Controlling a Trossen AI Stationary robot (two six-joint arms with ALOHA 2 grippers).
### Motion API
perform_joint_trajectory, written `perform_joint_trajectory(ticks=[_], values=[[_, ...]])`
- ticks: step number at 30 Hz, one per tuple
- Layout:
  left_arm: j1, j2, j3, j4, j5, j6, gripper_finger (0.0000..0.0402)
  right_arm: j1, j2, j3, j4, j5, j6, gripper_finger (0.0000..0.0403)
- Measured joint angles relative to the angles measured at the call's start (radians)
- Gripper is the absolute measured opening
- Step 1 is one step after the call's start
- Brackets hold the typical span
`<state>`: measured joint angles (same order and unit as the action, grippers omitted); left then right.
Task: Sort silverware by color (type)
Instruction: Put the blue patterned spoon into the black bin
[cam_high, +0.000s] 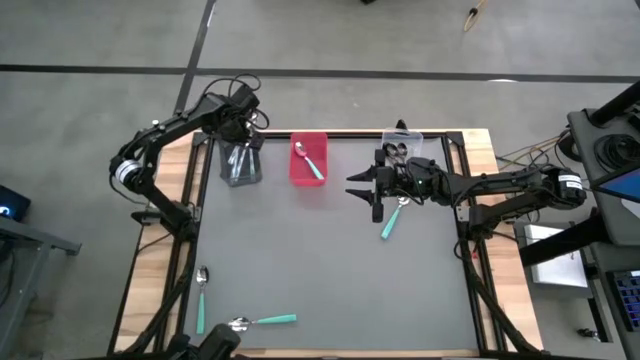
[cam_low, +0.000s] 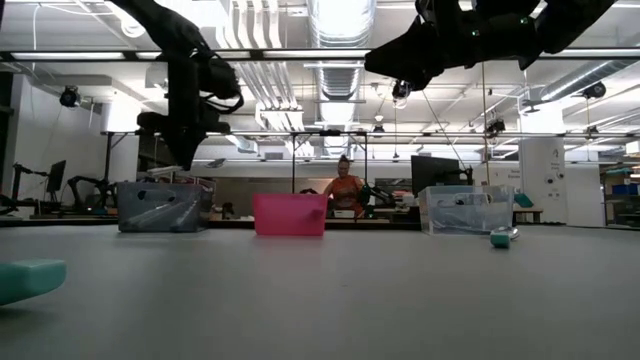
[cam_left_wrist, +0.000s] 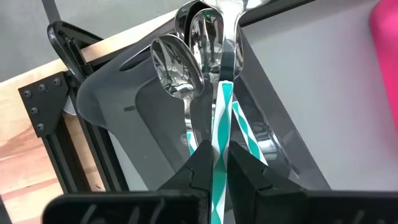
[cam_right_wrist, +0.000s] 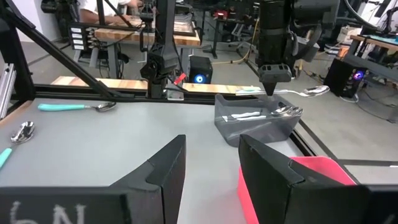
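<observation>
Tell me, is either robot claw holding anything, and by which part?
The left gripper pinches a striped-handled spoon by its handle, above the grey bin. The right gripper is open, empty.

From overhead you look straight down on the whole table (cam_high: 330, 260) and both arms, well back. Your low camera sits at table-top height, facing level across the surface to the three bins at the far edge and the room behind. The left wrist camera looks close down its own fingers into the grey bin (cam_left_wrist: 155, 124). The right wrist camera looks across the table toward the other arm; you get that same grey bin (cam_right_wrist: 255, 124) there, and the red bin (cam_high: 308, 158) from above.
</observation>
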<state>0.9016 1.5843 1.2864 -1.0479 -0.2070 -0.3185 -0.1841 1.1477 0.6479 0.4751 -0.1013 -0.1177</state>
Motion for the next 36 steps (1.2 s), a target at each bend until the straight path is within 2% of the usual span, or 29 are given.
perform_joint_trajectory(ticks=[16,36], values=[[0.000,-0.009,-0.132,0.113,-0.010,-0.008,0.0010,0.000,0.000,0.000,0.000,0.000,-0.006,0.0139],[0.000,-0.016,-0.137,0.151,-0.019,-0.008,0.0011,0.000,0.000,0.000,-0.008,0.000,-0.013,0.0139]])
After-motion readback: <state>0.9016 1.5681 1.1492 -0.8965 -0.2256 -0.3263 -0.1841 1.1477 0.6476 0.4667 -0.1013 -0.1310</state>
